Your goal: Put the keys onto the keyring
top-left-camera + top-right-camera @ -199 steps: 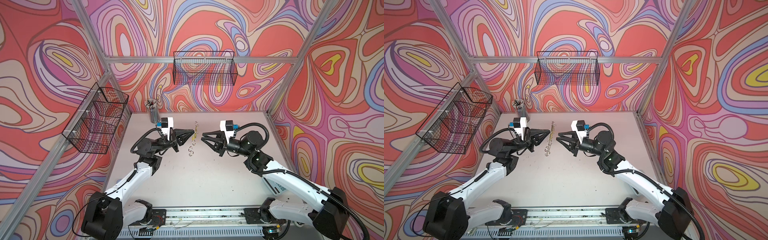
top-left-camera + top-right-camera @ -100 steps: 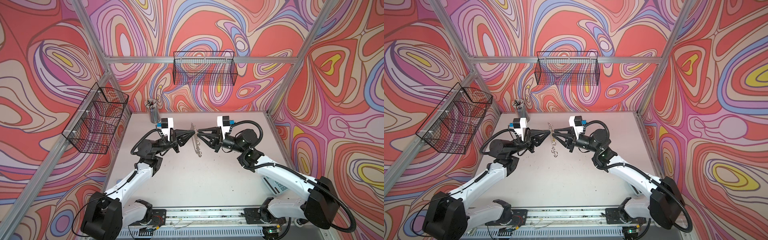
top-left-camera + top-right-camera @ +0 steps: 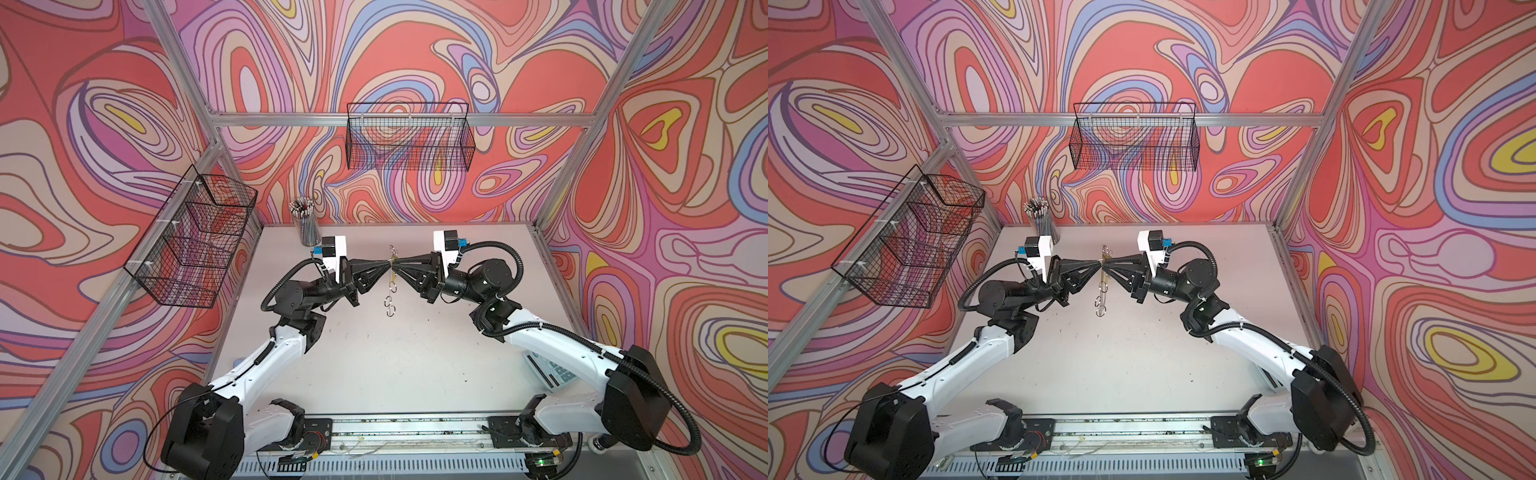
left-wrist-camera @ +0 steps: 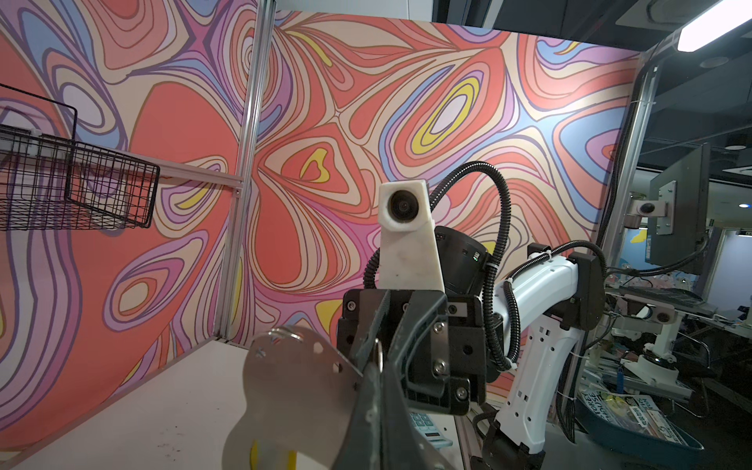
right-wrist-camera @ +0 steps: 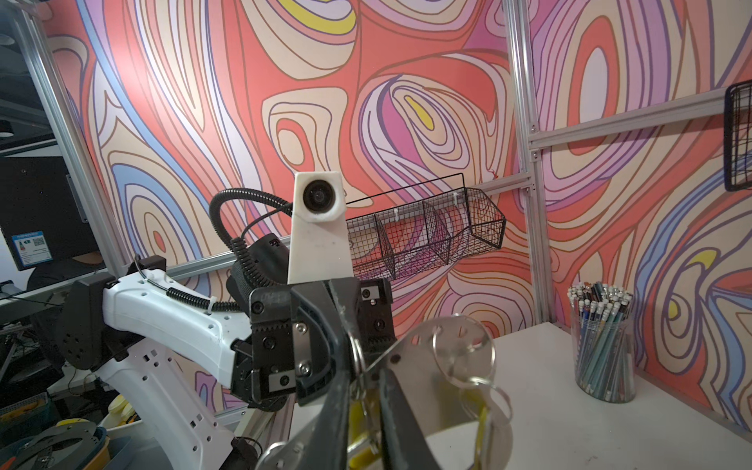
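The keyring (image 3: pixel 391 261) is held up on edge above the table's back middle; in both top views it shows as a thin silver line (image 3: pixel 1103 258) with wire rings (image 3: pixel 390 305) dangling below. My left gripper (image 3: pixel 385 271) is shut on the plate's edge (image 4: pixel 293 390). My right gripper (image 3: pixel 395 271) meets it tip to tip from the opposite side. In the right wrist view its jaws (image 5: pixel 366 370) stand nearly together round a small wire ring with a key's yellow tag (image 5: pixel 360 411) hanging between the fingers. A second yellow tag (image 5: pixel 482 419) hangs behind the plate (image 5: pixel 439 390).
A clear cup of pencils (image 3: pixel 305 222) stands at the back left of the table. Black wire baskets hang on the back wall (image 3: pixel 409 137) and the left wall (image 3: pixel 195 237). A calculator (image 3: pixel 552 370) lies by the table's right edge under the right arm.
My right gripper has moved left to the plate and narrowed its jaws around the small ring. The left gripper stayed shut while the plate swung from tilted to upright.
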Controlling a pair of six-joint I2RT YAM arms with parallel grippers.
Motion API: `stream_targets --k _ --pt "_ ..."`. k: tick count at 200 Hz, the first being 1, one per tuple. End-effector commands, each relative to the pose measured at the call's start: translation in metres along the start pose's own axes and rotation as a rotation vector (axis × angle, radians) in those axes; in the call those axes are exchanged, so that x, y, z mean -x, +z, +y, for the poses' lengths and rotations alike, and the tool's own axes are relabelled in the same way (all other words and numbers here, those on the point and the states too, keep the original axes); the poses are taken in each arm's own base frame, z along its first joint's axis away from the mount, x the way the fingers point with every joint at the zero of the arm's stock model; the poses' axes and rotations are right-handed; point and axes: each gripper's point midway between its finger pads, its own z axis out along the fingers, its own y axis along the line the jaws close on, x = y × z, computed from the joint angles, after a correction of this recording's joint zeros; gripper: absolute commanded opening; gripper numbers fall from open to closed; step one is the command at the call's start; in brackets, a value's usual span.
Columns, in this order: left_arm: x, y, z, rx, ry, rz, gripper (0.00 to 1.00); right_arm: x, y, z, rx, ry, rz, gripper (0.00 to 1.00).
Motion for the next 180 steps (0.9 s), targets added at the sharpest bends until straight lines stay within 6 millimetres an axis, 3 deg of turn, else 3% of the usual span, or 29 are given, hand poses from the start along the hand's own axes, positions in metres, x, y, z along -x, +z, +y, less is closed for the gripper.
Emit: stream_targets --k 1,31,63,132,180 --pt "0.016 0.000 -0.016 -0.042 0.056 -0.052 0.00 0.012 0.004 0.007 0.035 -0.015 -0.026 0.15" --pt "0.014 0.001 -0.016 -0.043 0.056 -0.049 0.00 0.011 0.006 0.006 0.039 -0.011 -0.020 0.15" --pt "0.011 0.002 -0.015 -0.042 0.052 -0.043 0.00 0.010 0.006 0.006 0.043 -0.012 -0.018 0.00" --pt "0.006 -0.001 -0.013 -0.024 0.057 -0.027 0.00 0.000 0.002 0.003 0.006 -0.021 0.040 0.00" --pt "0.005 -0.009 -0.007 0.042 0.077 0.021 0.17 -0.010 -0.004 -0.004 -0.042 -0.041 0.178 0.00"
